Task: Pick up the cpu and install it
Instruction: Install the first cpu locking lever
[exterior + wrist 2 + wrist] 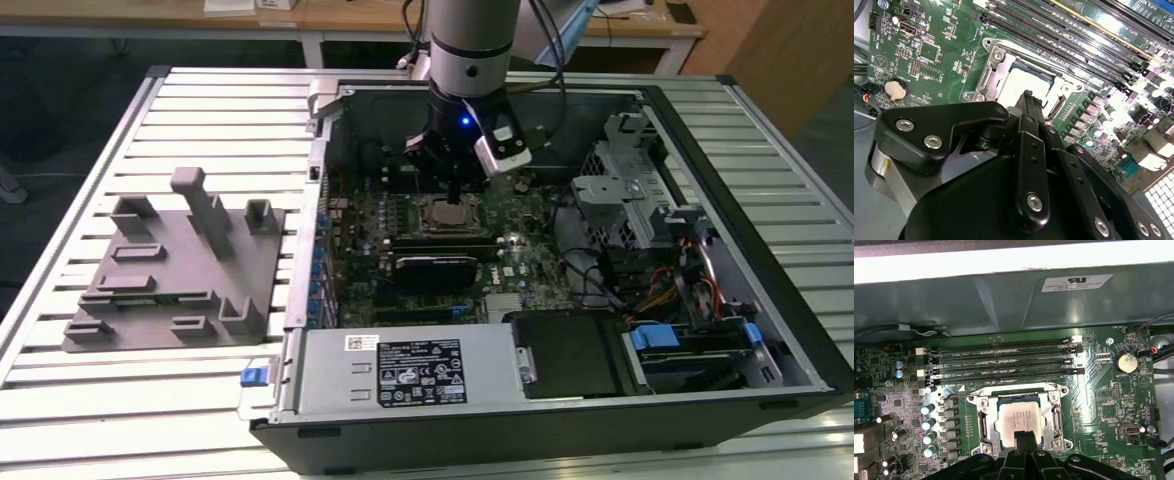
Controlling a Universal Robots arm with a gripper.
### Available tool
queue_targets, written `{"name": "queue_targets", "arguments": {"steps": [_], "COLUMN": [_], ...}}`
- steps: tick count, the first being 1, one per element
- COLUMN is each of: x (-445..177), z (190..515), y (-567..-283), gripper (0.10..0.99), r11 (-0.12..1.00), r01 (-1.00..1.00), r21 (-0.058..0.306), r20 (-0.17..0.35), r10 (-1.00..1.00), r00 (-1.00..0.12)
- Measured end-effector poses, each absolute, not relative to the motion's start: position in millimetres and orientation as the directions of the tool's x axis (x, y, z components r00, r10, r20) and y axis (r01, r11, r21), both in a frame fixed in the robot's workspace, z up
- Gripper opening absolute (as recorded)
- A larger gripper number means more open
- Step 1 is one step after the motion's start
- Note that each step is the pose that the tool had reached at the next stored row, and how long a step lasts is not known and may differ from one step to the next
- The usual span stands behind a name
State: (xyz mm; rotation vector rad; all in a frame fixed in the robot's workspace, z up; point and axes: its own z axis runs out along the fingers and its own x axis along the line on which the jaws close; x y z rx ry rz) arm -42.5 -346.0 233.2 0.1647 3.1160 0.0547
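The cpu lies flat inside the metal socket frame on the green motherboard, silvery top facing up. In the second wrist view the cpu shows bright just beyond my fingertips. My gripper is shut, its two black fingers pressed together with nothing between them, the tips at the cpu's near edge. In the exterior view the gripper hangs straight down into the open computer case, right over the cpu. The socket's metal frame is down, and I cannot tell whether the tips touch the chip.
Several memory slots run beside the socket, with capacitors and a coin battery nearby. A grey fixture block with upright posts sits on the slatted table at the exterior view's left. The power supply and drive cage crowd the case.
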Motion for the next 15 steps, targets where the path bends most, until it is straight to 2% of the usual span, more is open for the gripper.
{"name": "queue_targets", "arguments": {"steps": [15], "x": [-58], "z": [233], "y": [-346], "gripper": [0.106], "r11": [0.994], "r01": [0.105], "r21": [0.036], "r20": [-0.019], "r10": [0.106], "r00": [-0.994]}}
